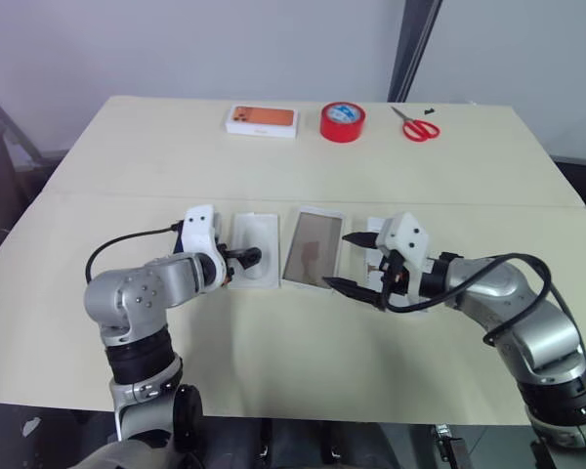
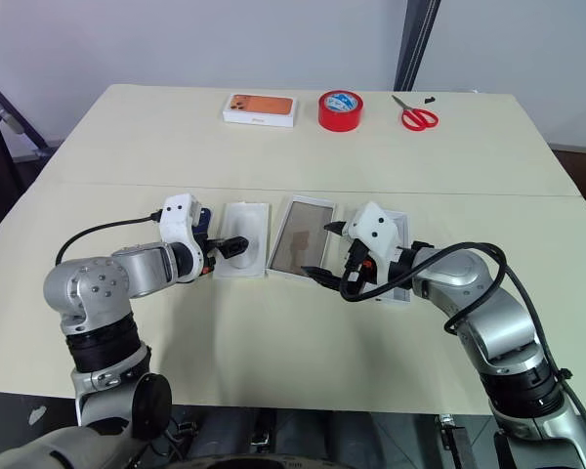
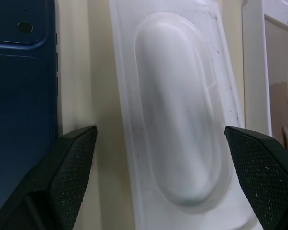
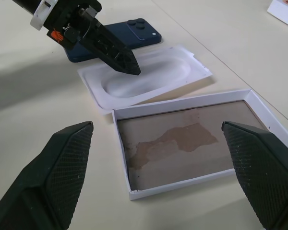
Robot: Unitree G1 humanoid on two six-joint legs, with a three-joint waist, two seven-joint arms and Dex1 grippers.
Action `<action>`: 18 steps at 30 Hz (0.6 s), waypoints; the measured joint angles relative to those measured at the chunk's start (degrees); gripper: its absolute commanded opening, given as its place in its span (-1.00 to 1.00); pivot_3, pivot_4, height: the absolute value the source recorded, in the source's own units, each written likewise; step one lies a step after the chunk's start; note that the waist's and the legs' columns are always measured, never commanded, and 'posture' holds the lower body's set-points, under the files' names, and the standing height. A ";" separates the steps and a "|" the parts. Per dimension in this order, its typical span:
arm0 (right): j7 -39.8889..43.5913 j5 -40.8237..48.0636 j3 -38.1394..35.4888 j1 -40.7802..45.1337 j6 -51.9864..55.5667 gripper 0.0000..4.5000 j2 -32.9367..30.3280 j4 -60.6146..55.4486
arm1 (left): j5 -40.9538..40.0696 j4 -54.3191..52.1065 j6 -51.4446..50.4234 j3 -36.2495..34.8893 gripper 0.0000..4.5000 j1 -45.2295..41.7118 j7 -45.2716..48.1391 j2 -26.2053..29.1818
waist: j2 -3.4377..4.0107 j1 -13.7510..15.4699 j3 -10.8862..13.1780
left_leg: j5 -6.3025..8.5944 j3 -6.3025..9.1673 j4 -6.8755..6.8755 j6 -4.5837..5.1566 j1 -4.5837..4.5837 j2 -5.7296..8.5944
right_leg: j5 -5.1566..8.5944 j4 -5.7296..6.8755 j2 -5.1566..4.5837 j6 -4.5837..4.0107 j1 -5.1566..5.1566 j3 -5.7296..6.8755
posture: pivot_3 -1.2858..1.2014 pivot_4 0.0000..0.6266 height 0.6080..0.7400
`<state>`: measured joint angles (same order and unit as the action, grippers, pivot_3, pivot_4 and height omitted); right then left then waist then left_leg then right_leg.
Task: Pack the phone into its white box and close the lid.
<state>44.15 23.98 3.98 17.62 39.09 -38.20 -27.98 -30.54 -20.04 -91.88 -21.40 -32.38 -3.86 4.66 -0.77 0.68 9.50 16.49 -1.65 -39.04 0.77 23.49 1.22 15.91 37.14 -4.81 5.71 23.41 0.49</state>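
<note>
The dark navy phone (image 4: 117,36) lies flat on the table beside the white moulded insert (image 1: 256,244); my left hand mostly covers it in the eye views. My left gripper (image 3: 159,132) hangs open just over the insert, one finger at each long side. To the insert's right sits the white box (image 1: 313,246), a shallow tray with a torn brownish floor. My right gripper (image 1: 344,262) stands open above the box's right edge, holding nothing. The lid (image 1: 374,229) lies partly hidden beneath my right hand.
Along the table's far edge stand a small white box with an orange face (image 1: 262,119), a red tape roll (image 1: 343,121) and red scissors (image 1: 420,125). A seam crosses the table (image 1: 98,186) between them and the work area.
</note>
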 measured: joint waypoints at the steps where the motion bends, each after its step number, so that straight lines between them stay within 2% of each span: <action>1: -0.01 -0.03 0.00 -0.17 -0.01 1.00 -0.01 -0.02 | 0.54 0.58 0.18 -0.40 0.41 -0.06 0.06 -0.18 | 0.00 0.01 0.00 | 0.00 0.00 0.00 0.00 0.00 0.00 | 0.00 0.00 0.00 0.00 0.00 0.00 | 0.03 -0.52 0.77; 7: -0.26 -0.08 0.01 -0.72 -0.02 1.00 0.00 -0.06 | 2.49 3.63 2.23 -2.62 -0.92 -0.51 1.32 -0.42 | -0.01 0.05 0.00 | 0.00 0.00 0.00 0.00 0.00 0.00 | 0.00 -0.01 -0.01 0.00 0.00 0.00 | 0.03 -0.52 0.77; 13: 0.41 -0.75 1.91 -0.49 -0.18 1.00 -0.66 -0.10 | 2.75 4.90 2.53 -6.44 -0.97 -2.39 2.61 -1.77 | -0.02 -0.12 0.00 | 0.00 0.00 0.02 -0.02 0.00 -0.01 | 0.00 0.00 0.00 0.00 0.02 0.00 | 0.03 -0.52 0.77; 18: 2.80 -4.61 8.15 2.60 -0.77 1.00 -2.85 0.64 | 2.35 5.28 2.59 -12.72 -0.97 -5.61 3.38 -3.23 | -0.05 -0.12 0.02 | -0.01 0.00 0.02 -0.03 0.00 -0.01 | 0.00 0.00 0.01 0.00 0.03 0.00 | 0.03 -0.52 0.77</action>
<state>46.95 19.37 12.14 20.22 38.32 -41.05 -27.34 -28.20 -14.76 -89.29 -34.11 -37.98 -0.48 1.43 -0.82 0.56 9.53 16.48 -1.65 -39.02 0.74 23.49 1.21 15.91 37.14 -4.79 5.71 23.45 0.50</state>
